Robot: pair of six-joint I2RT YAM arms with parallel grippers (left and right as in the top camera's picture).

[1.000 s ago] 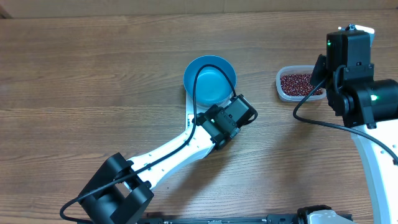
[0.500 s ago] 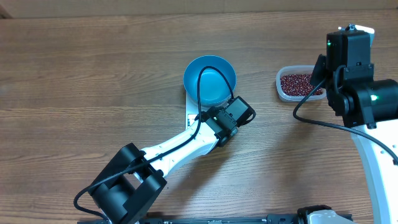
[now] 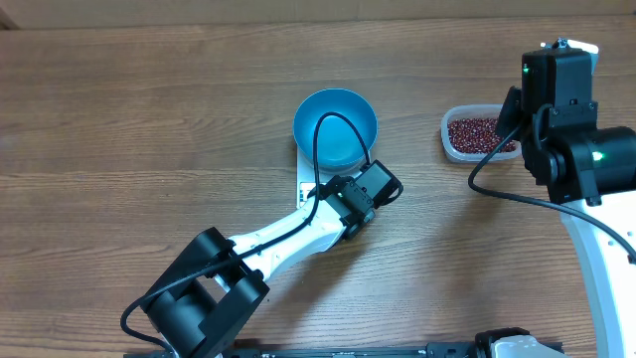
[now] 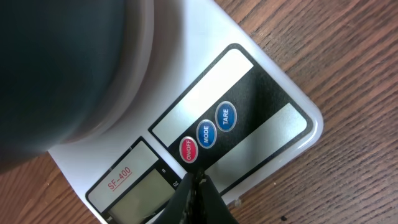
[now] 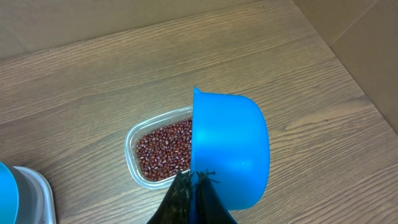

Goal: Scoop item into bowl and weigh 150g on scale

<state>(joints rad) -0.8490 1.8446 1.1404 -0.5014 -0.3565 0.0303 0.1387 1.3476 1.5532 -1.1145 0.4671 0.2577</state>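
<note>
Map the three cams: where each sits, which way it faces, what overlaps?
Overhead: fixed above the table, facing straight down; bowl on scale, beans in tub; left arm and right arm show.
Left wrist: on the left arm, facing down at the scale's buttons, bowl at upper left; shut left gripper at the bottom edge.
Right wrist: on the right arm, facing down at the tub; right gripper shut on a blue scoop.
Shared: overhead and left wrist, scale and bowl; overhead and right wrist, tub and beans.
</note>
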